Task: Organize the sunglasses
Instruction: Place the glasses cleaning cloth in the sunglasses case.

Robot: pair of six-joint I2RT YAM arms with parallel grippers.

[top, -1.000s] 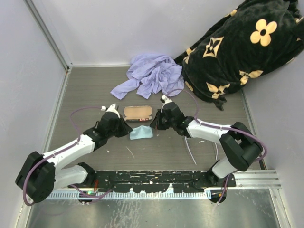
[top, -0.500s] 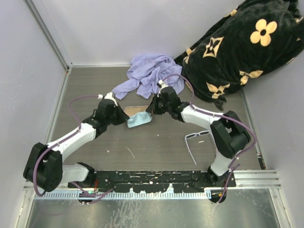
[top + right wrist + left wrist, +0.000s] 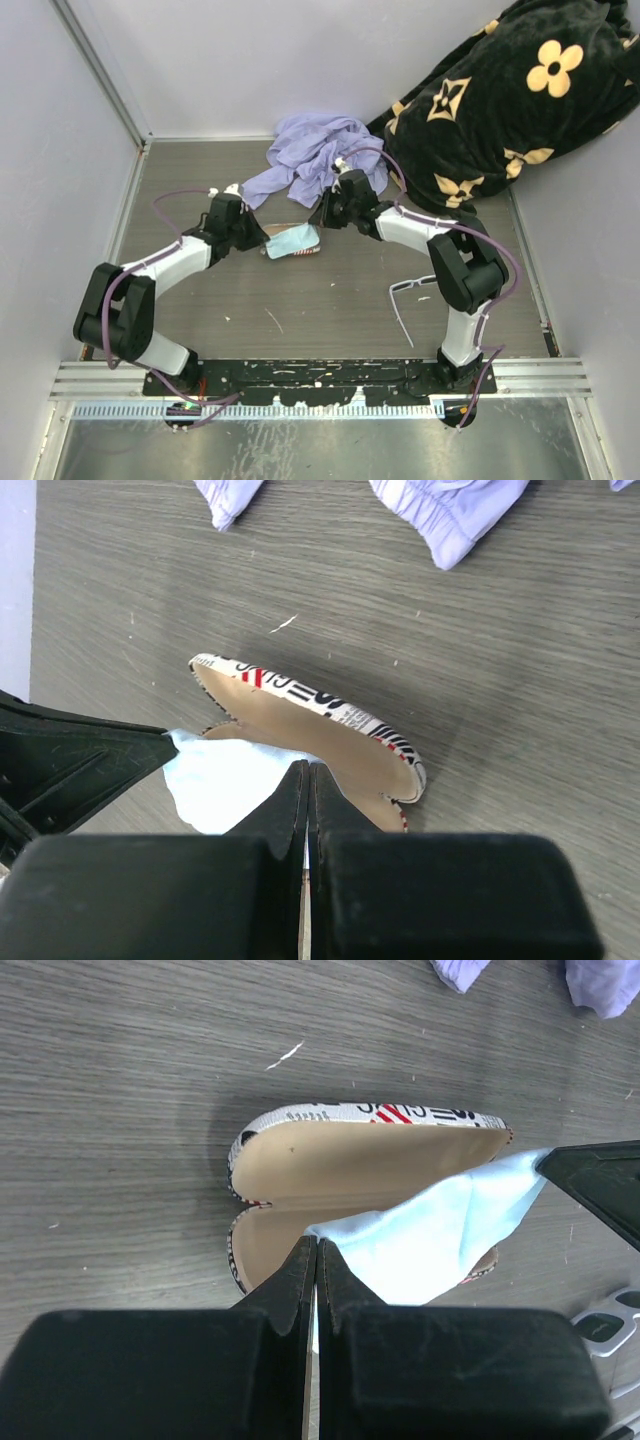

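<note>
Nearest the robot, the sunglasses (image 3: 412,285) are lying loose on the bench (image 3: 330,305), just beside the right arm (image 3: 455,265) and well apart from where the action is. The front bar runs roughly left-right with a slight tilt. The arm I can see is unfolded and trails back toward the near edge, so the long axis is near-to-far. Can't tell which way up they sit, too small.

My guess is they'll be feather-light, with thin springy plastic that flexes and skates on the wood if you nudge it. The lenses will smudge or scratch, so I'd pinch the frame at the bridge or by a hinge, never the glass. The arms look like they need folding before they'd fit anything narrow.

Further out, the printed case (image 3: 370,1155) lies open, tan lining up. The left fingers (image 3: 300,1260) and right fingers (image 3: 295,785) are both clamped shut on the light-blue cloth (image 3: 440,1240), each at its own end. It hangs between them over the case.

Past that there's a crumpled purple cloth (image 3: 320,150), then a black blanket (image 3: 500,100) with tan flowers in the far corner.
</note>
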